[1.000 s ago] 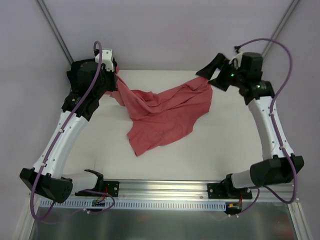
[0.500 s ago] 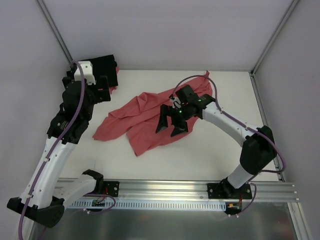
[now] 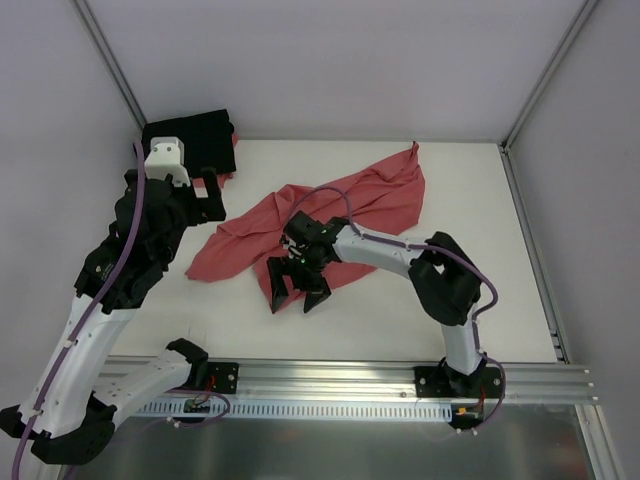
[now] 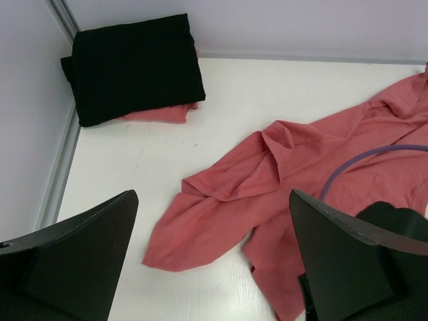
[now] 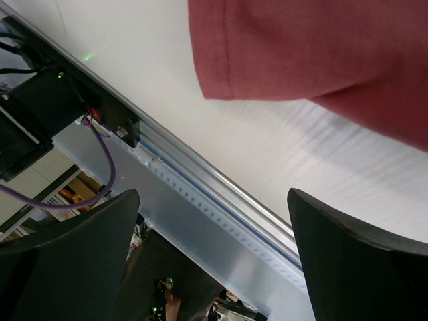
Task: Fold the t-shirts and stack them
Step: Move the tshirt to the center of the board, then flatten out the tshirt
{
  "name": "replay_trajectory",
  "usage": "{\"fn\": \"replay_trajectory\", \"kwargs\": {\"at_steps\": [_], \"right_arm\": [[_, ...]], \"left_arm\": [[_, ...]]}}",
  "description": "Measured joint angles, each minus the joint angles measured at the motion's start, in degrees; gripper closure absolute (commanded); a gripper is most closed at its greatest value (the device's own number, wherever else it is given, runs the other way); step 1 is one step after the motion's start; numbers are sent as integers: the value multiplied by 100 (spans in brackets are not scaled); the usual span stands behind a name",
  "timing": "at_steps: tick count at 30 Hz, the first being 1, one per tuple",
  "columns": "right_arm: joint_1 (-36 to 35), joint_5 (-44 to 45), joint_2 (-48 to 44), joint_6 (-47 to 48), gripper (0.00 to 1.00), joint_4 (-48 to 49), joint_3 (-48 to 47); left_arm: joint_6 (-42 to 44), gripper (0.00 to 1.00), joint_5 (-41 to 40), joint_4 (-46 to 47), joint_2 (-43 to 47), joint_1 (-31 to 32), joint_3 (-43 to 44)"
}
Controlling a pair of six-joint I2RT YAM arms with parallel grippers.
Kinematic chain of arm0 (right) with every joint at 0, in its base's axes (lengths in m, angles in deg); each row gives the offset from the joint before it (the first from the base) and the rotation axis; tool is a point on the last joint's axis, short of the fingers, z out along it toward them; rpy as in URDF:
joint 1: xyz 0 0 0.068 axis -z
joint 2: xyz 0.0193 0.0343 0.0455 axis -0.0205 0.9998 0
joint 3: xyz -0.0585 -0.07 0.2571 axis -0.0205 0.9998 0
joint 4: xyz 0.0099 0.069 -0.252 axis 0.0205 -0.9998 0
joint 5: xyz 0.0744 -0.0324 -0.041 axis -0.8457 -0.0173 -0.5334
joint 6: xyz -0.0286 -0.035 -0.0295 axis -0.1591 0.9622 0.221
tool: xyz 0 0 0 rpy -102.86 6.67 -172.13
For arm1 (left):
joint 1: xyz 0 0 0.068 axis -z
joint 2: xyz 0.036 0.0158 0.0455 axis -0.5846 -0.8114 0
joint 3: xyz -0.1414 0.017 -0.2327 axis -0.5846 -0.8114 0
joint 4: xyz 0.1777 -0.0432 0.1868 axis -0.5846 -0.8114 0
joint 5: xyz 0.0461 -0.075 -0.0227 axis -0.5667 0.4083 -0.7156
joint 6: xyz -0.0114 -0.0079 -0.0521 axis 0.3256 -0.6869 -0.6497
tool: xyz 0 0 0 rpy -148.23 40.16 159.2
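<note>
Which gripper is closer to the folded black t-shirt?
Left. The left gripper hovers high above the table, short of the black t-shirt; the right gripper is far off, at the near edge of the coral-red t-shirt.

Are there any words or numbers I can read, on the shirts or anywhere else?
None: no word, number, brand or sign can be read in any view.
The coral-red t-shirt and the folded black t-shirt look plain, and no label shows.
The metal rail bears no readable marks either.

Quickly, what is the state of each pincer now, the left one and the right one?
Left pincer: open, holding nothing.
Right pincer: open, holding nothing, at the near edge of the coral-red t-shirt.
</note>
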Motion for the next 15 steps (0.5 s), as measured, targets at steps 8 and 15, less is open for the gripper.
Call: {"fn": "replay_trajectory", "kwargs": {"at_steps": [8,15], "right_arm": [[-105,20,603,-212,3,326,-94],[-105,70,1189,-361,6,468,-820]], "left_arm": [[-15,1,22,-234,-17,173,245],[15,1,195,-286,-131,210,372]]}}
